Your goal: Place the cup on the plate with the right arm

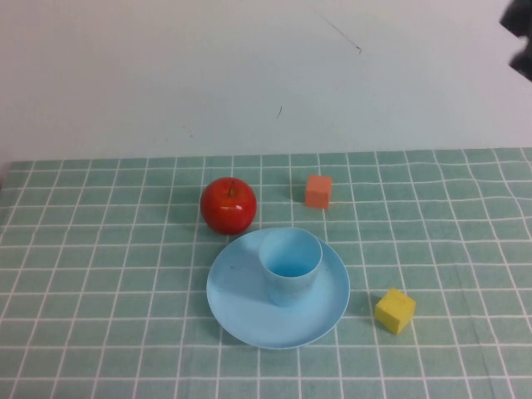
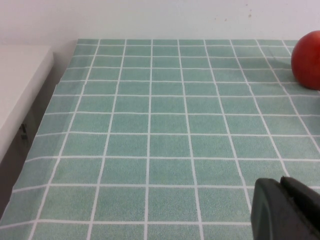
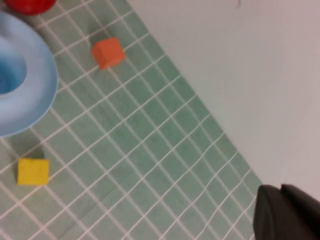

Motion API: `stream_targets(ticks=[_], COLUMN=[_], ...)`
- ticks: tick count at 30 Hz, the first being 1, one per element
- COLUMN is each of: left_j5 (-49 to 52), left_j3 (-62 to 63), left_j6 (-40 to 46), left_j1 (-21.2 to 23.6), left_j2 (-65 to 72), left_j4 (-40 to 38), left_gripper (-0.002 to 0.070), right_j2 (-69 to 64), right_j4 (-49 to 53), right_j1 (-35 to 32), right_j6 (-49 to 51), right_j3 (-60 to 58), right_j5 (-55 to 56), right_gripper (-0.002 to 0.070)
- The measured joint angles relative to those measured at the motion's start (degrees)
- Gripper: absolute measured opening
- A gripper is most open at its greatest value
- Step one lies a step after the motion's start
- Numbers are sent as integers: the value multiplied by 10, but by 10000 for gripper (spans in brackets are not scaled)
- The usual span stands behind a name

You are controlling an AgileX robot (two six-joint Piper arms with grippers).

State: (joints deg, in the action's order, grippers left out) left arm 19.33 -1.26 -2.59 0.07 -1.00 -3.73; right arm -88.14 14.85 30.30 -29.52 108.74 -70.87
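The light blue cup (image 1: 290, 264) stands upright in the middle of the light blue plate (image 1: 237, 307), with nothing holding it. A dark part of my right arm (image 1: 519, 37) shows at the far top right of the high view, well away from the plate. In the right wrist view my right gripper (image 3: 280, 189) is shut and empty, high above the table's far right edge; the plate (image 3: 35, 95) and the cup's inside (image 3: 7, 75) lie far off. My left gripper (image 2: 280, 186) is shut and empty, low over the cloth at the table's left.
A red apple (image 1: 228, 204) sits just behind the plate on the left. An orange cube (image 1: 318, 190) lies behind it on the right, and a yellow cube (image 1: 394, 310) to the plate's right. The green checked cloth (image 1: 100, 274) ends at a white wall.
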Motion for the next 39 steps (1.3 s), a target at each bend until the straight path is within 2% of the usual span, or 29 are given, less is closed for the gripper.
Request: stream_targets(ticks=[12, 21, 28, 39], left_j5=[0, 0, 0, 0], left_j3=[0, 0, 0, 0], left_j6=[0, 0, 0, 0], left_j1=[0, 0, 0, 0], left_j2=[0, 0, 0, 0], left_j4=[0, 0, 0, 0], left_gripper=[-3, -3, -3, -3], right_j2=[324, 498, 579, 590], right_j4=[7, 28, 11, -20], right_j1=[0, 0, 0, 0], right_j6=[110, 255, 283, 287], right_j3=[-455, -706, -790, -803], right_j5=[108, 181, 204, 202], right_gripper=[3, 3, 3, 3])
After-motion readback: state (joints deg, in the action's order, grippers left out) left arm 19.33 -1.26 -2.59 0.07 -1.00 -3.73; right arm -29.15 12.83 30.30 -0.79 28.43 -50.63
